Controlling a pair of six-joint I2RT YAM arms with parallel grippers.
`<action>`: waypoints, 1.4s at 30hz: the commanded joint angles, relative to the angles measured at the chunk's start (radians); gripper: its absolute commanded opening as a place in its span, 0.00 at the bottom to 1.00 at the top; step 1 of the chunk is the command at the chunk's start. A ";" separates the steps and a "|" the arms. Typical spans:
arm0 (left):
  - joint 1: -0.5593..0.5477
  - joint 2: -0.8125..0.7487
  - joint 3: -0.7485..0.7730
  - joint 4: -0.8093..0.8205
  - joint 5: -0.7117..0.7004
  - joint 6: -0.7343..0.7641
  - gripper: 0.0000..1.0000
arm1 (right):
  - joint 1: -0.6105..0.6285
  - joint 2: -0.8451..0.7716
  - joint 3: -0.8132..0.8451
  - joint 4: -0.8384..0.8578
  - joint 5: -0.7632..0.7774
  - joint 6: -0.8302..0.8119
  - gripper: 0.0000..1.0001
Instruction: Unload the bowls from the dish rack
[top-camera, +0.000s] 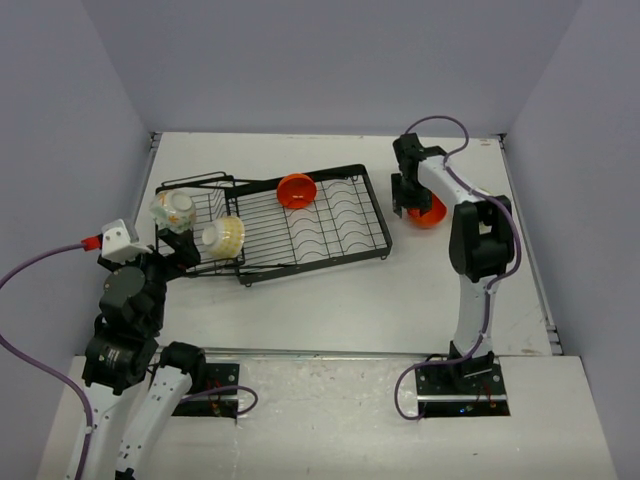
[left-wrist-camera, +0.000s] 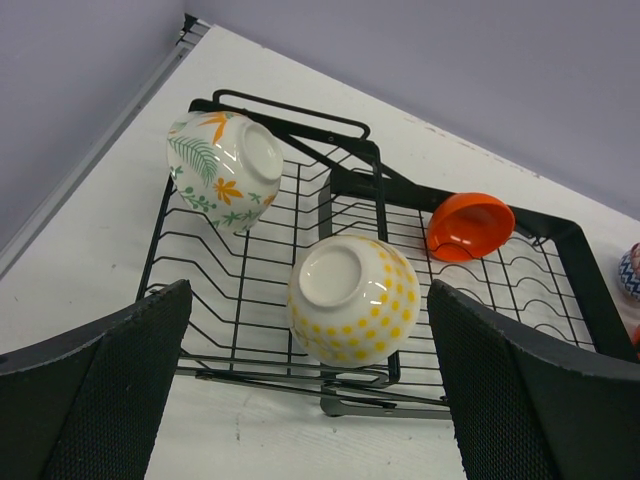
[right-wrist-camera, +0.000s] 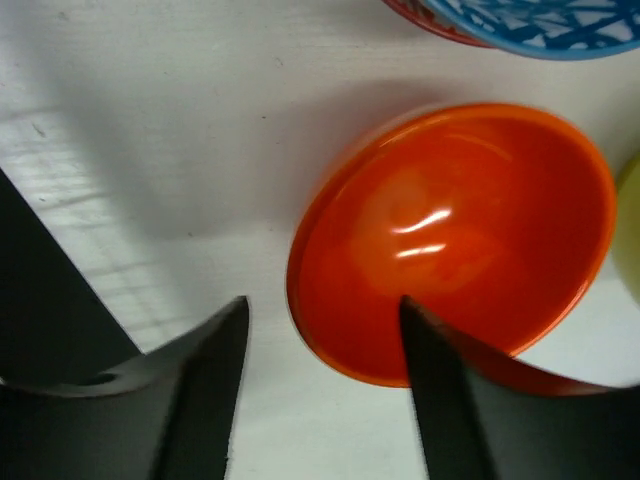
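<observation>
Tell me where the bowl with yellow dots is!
In the top view, the yellow-dotted bowl sits at the dish rack's left end, right of the leafy bowl.

White desk (top-camera: 330, 300), closed in on three sides by plain lavender-grey panels.
In the overhead view the back wall (top-camera: 330, 60) fills the top of the frame, while the left wall (top-camera: 60, 130) and right wall (top-camera: 590, 110) slant down either side, all bare and matte. The desk top is smooth and white, with a grey edging strip (left-wrist-camera: 90, 170) where it meets the side wall and a metal strip (top-camera: 330, 353) across its near edge. Below that, at the bottom of the frame, lies a white board (top-camera: 330, 430). Light is soft and even, leaving only faint shadows.
</observation>
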 joint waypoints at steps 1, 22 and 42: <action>0.008 -0.008 -0.002 0.042 0.007 0.026 1.00 | 0.016 -0.075 0.001 -0.010 0.072 0.006 0.68; 0.008 0.263 0.136 -0.036 0.121 0.057 1.00 | 0.452 -0.277 -0.210 0.792 0.130 -0.431 0.99; -0.018 0.271 0.098 0.017 -0.070 0.060 1.00 | 0.460 0.147 0.007 1.078 0.032 -0.864 0.65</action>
